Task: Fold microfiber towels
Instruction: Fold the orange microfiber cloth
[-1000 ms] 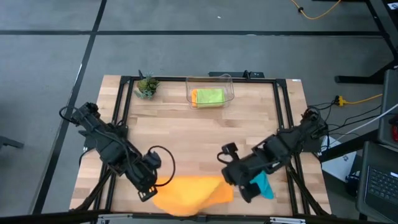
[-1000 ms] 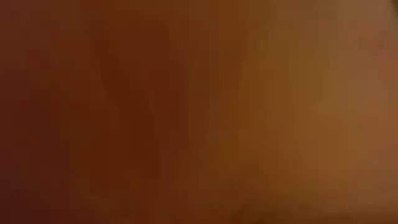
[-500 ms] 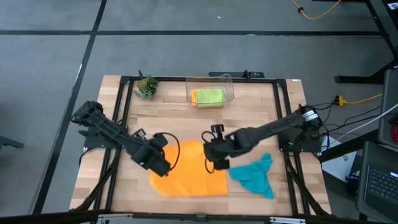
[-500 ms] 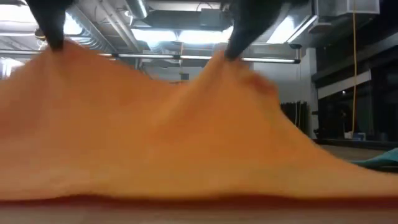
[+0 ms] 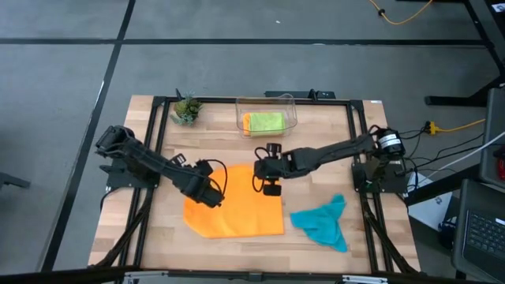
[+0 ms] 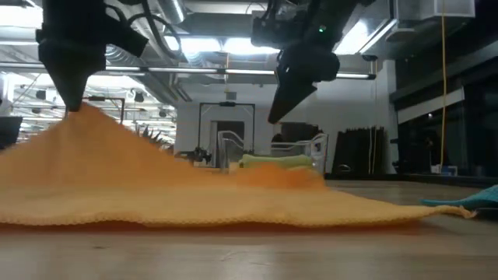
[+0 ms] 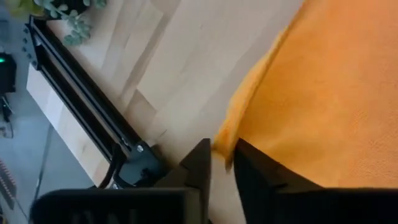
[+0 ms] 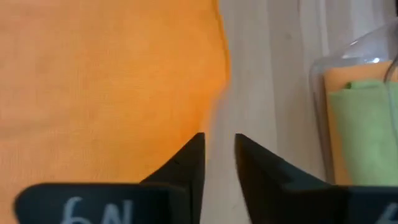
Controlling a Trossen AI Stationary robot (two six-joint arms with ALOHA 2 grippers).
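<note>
One orange towel (image 5: 237,211) spread on counter (image 5: 316,150).
Left hand (image 5: 214,199) pinching raised corner, right hand (image 5: 267,189) parted, empty; lower gently, square edges.

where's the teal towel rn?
High view: the teal towel lies crumpled on the table's front right, just right of the spread orange towel and apart from both grippers.

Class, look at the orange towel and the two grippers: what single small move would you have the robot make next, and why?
Probably lift the left gripper clear. The orange towel lies spread on the table, but in the low view its corner under that gripper still peaks upward. The right gripper already hangs above the towel with nothing between its parted fingers. Whether the left has fully let go I cannot tell.
</note>
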